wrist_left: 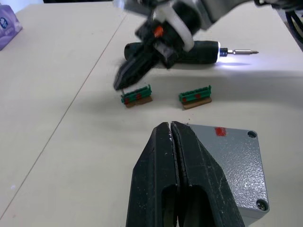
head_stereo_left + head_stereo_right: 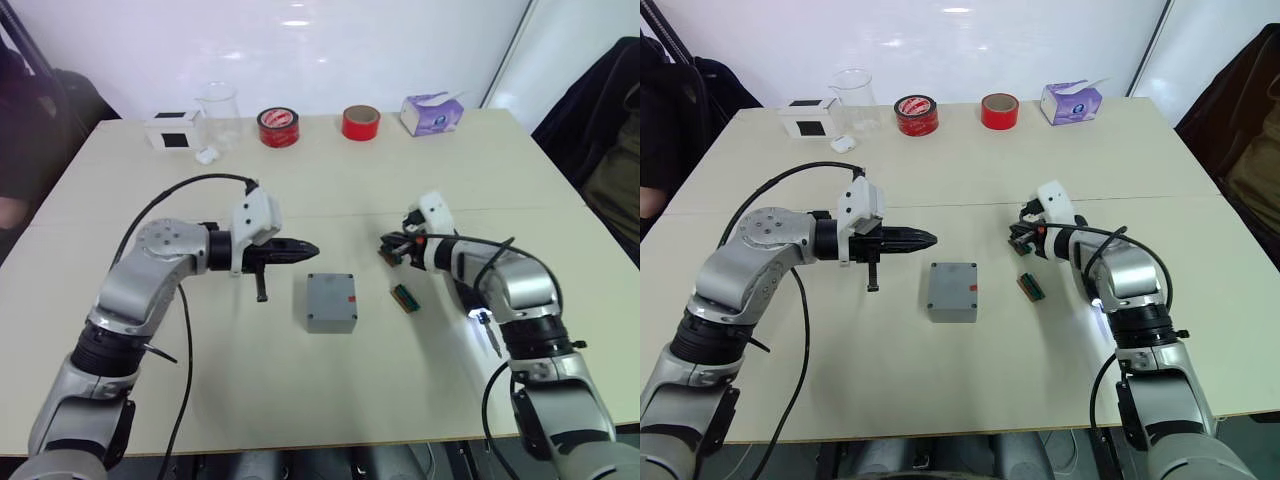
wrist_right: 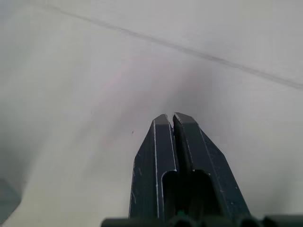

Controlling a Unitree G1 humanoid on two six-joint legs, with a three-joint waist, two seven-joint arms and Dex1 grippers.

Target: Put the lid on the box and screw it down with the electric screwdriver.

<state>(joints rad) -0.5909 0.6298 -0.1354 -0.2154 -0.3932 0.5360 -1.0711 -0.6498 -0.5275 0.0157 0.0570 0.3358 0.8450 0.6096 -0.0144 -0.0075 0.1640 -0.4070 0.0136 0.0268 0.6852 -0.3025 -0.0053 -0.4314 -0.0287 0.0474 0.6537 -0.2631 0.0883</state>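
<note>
Counter (image 2: 330, 400): pale beige surface carrying all items.

Box (image 2: 331, 301): grey metal, near the counter's middle, lid (image 1: 236, 161) already seated on top, red mark toward its right side, screw visible in a corner in the left wrist view.

Electric screwdriver (image 1: 199, 51): black, lying on the counter toward the right edge, bit tip lit white, beside the right forearm.

Green-brown parts: one (image 2: 403, 297) just right of the box, another (image 1: 137, 96) beside it, under the right gripper.

Left gripper (image 2: 305, 248): fingers pressed together, holding nothing, hovering just beyond the box's far left corner.

Right gripper (image 2: 385, 247): fingers pressed together, empty, right of the box and apart from it.

Far edge, left to right: white box with black face (image 2: 172, 130), clear beaker (image 2: 219, 115), two red tape rolls (image 2: 279, 127) (image 2: 361, 123), tissue pack (image 2: 432, 112).
</note>
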